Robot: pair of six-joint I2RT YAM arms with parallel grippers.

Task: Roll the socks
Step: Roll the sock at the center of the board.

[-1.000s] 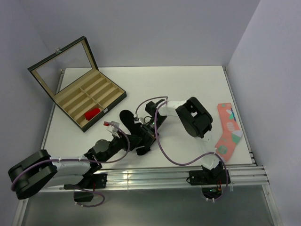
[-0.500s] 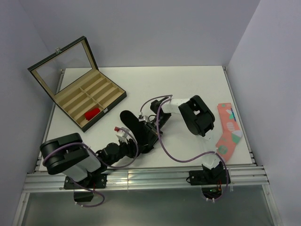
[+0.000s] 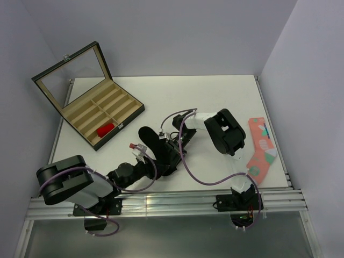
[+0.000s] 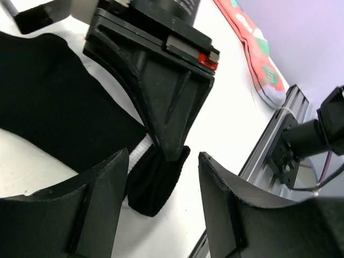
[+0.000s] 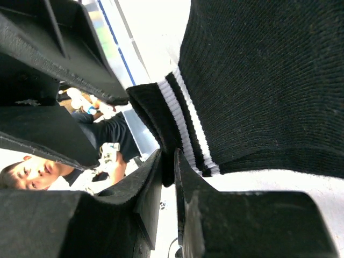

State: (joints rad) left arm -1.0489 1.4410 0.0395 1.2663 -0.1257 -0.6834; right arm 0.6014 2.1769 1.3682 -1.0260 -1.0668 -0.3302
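A: Starting with the right gripper (image 5: 168,161): squeezed nearly closed on the cuff (image 5: 153,110) of the black sock (image 5: 258,80), just beside the two white stripes (image 5: 188,126).
B: Agreed. Only a thin fold of fabric between those fingers. And the left gripper (image 4: 163,161)?
A: Jaws partly open, holding nothing. Sitting low over the table (image 3: 215,102), one finger on either side of that same bunched cuff end.
B: Touching the fabric at all?
A: Hard to call. Very close at the finger (image 4: 99,209) on the left of the wrist view; a sliver of table showing by the other.
B: Rest of the black sock?
A: Spread flat on the table, front and centre, stretching away from both grippers toward the box (image 3: 131,117). Not rolled, apart from that pinched-up cuff.
B: Turning to the red sock (image 3: 105,129).
A: Tucked in a near compartment of the open box, far left, well apart from both arms. Looks like a small compact bundle; too small to make out any pattern.
B: Anything else around?
A: Spotting a pink sock (image 3: 260,146) lying flat near the right edge of the table, one end toward the front rail (image 3: 215,196), well clear of both grippers.
B: And the two grippers relative to each other?
A: Nose to nose, tips meeting at the cuff. Right one angled in from the far side, left one from the near left.
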